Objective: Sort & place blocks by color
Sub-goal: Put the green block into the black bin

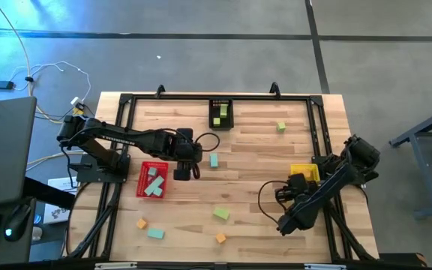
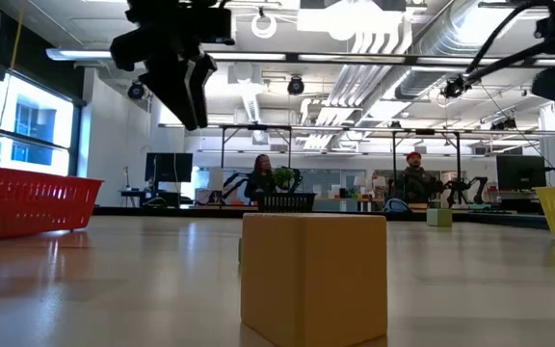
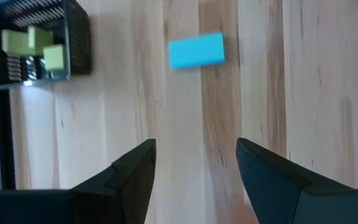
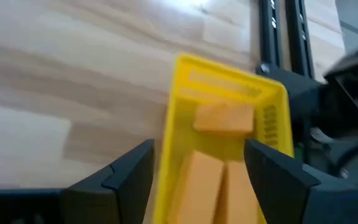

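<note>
Three mint-teal blocks [image 1: 153,183] in red bin [image 1: 142,180]

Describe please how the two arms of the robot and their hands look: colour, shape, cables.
Both arms are black and jointed, built of slim tube-like links. The left hand and the right hand each end in two dark, wedge-shaped fingers of matte plastic, with no markings that can be read. A thin black cable loops out beside the right arm.
</note>
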